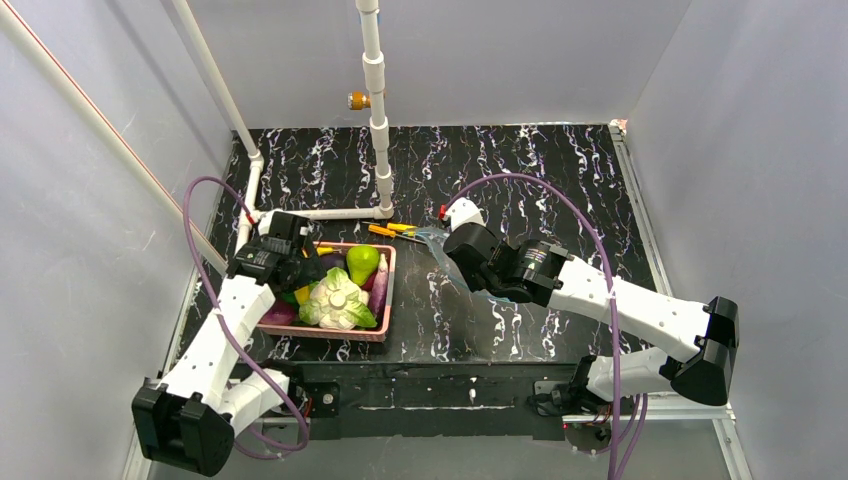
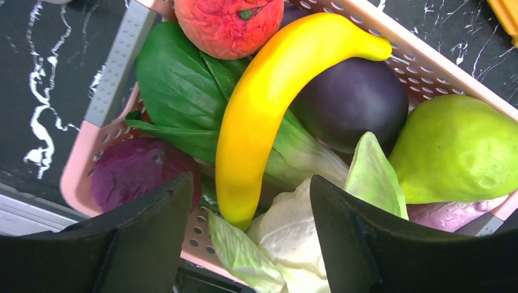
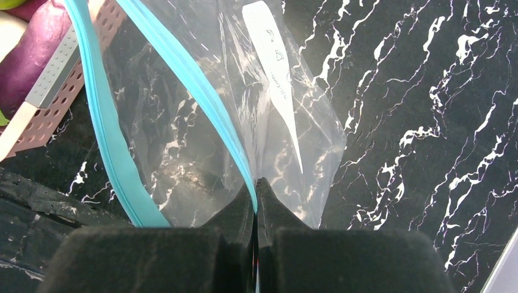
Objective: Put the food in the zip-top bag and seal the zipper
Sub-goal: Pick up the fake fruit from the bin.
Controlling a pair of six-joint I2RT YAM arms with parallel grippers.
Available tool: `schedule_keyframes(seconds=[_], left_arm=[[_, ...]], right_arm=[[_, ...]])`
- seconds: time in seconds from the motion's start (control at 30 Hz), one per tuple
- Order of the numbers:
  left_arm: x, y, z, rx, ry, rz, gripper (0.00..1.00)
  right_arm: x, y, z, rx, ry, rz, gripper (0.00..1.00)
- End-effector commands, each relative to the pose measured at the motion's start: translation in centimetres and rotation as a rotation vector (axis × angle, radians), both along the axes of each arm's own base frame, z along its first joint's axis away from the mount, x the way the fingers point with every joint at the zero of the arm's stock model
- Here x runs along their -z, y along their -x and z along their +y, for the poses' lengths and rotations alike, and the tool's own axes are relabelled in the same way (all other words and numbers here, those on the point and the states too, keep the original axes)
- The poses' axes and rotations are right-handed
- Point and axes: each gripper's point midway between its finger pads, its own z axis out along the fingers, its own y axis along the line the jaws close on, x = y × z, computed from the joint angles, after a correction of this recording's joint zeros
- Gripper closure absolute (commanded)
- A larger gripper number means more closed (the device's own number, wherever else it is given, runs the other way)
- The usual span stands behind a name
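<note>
The food lies in a pink basket point(image 1: 385, 322): a long yellow piece point(image 2: 262, 110), a green pear point(image 2: 455, 149), a white-and-green leafy head point(image 2: 299, 235), a dark purple oblong piece point(image 2: 351, 104). My left gripper point(image 2: 250, 195) is open, its jaws either side of the yellow piece's lower end and the leafy head. My right gripper point(image 3: 255, 186) is shut on one teal-blue zipper point(image 3: 201, 91) strip of the clear zip-top bag point(image 3: 201, 146), held open above the table right of the basket. The other strip point(image 3: 104, 122) hangs apart.
A red round fruit point(image 2: 229, 24), green leaves point(image 2: 174, 79) and a purple cabbage piece point(image 2: 134, 171) also sit in the basket. Yellow-handled screwdrivers point(image 1: 392, 231) lie behind it. A white pipe frame point(image 1: 378, 120) stands at the back left.
</note>
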Motion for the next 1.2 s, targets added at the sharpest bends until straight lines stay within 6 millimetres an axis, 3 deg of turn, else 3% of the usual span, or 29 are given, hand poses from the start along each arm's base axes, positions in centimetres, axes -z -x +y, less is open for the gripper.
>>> schedule_keyframes(seconds=[0.0, 0.3, 0.53, 0.57, 0.63, 0.7, 0.93, 1.07, 1.17], left_arm=[[1.5, -0.2, -0.3, -0.010, 0.021, 0.015, 0.35], [3.8, 0.4, -0.2, -0.017, 0.012, 0.064, 0.50], [4.1, 0.5, 0.0, -0.012, -0.004, 0.074, 0.66], [4.0, 0.5, 0.0, -0.010, -0.004, 0.075, 0.65], [4.1, 0.6, -0.2, -0.001, 0.004, 0.087, 0.51], [4.3, 0.8, -0.3, -0.004, 0.012, 0.097, 0.44], [5.8, 1.3, -0.6, -0.024, 0.027, 0.137, 0.42], [6.0, 1.2, -0.7, -0.017, 0.029, 0.146, 0.49], [5.3, 1.0, -0.7, -0.006, 0.027, 0.130, 0.64]], right_arm=[[-2.2, -0.4, 1.0, -0.016, -0.084, -0.033, 0.99], [-1.8, 0.0, 1.2, -0.023, -0.093, -0.012, 0.99], [-1.7, 0.2, 1.2, -0.028, -0.103, -0.004, 0.99], [-1.7, 0.3, 1.3, -0.030, -0.106, -0.002, 0.99], [-1.7, 0.2, 1.4, -0.034, -0.110, -0.005, 0.99], [-1.7, 0.2, 1.4, -0.035, -0.111, -0.005, 0.99], [-1.5, 0.4, 1.3, -0.042, -0.131, -0.011, 0.99], [-1.5, 0.6, 1.7, -0.072, -0.138, -0.011, 0.99], [-1.8, 0.4, 1.5, -0.064, -0.113, -0.010, 0.99]])
